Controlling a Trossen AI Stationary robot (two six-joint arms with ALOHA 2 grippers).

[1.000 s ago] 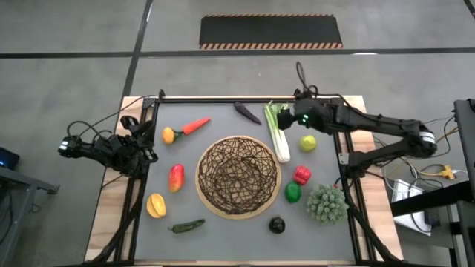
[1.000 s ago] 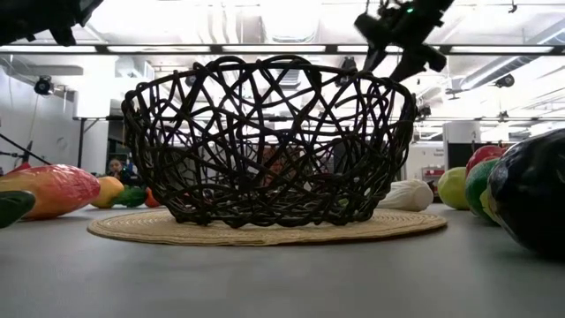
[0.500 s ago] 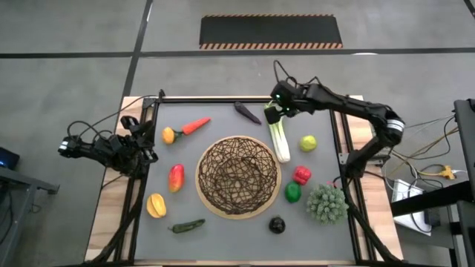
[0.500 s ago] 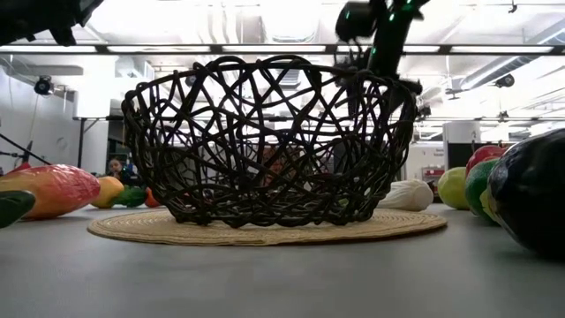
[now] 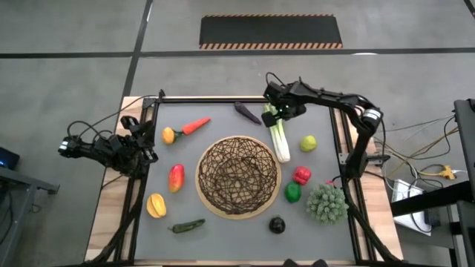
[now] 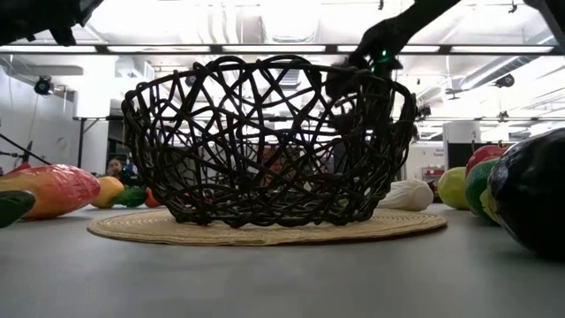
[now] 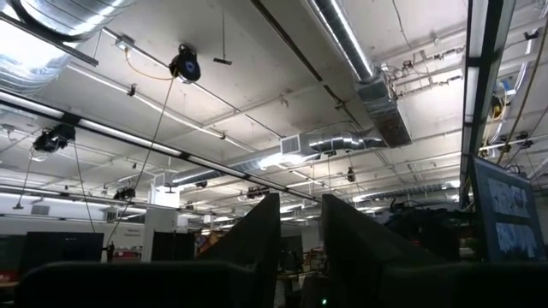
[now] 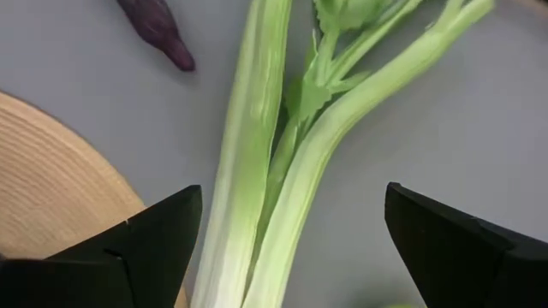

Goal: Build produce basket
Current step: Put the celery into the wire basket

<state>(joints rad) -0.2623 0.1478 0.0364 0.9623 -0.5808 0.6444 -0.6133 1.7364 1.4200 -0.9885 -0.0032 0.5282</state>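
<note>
The wicker basket (image 5: 238, 176) stands on its tan base at the table's middle and holds nothing. The white-green leek (image 5: 280, 135) lies flat on the mat just right of it, leafy end toward the far edge. My right gripper (image 5: 273, 111) hovers open over the leek's green upper stalks (image 8: 282, 162), one finger on either side, touching nothing. My left gripper (image 5: 146, 145) rests at the table's left edge, pointing up at the ceiling, its fingers (image 7: 261, 239) close together and empty.
A dark purple pepper (image 5: 247, 112) lies left of my right gripper. A carrot (image 5: 196, 126) and yellow and red fruits (image 5: 176, 177) lie left of the basket. A lime (image 5: 307, 142), a red pepper (image 5: 301, 175), a green bushy vegetable (image 5: 326, 203) and an eggplant (image 5: 277, 225) lie right and near, a chili left and near.
My right gripper has gone toward the table's left edge, still over the leek's leafy end, and has come down toward it. Nothing on the table has moved.
</note>
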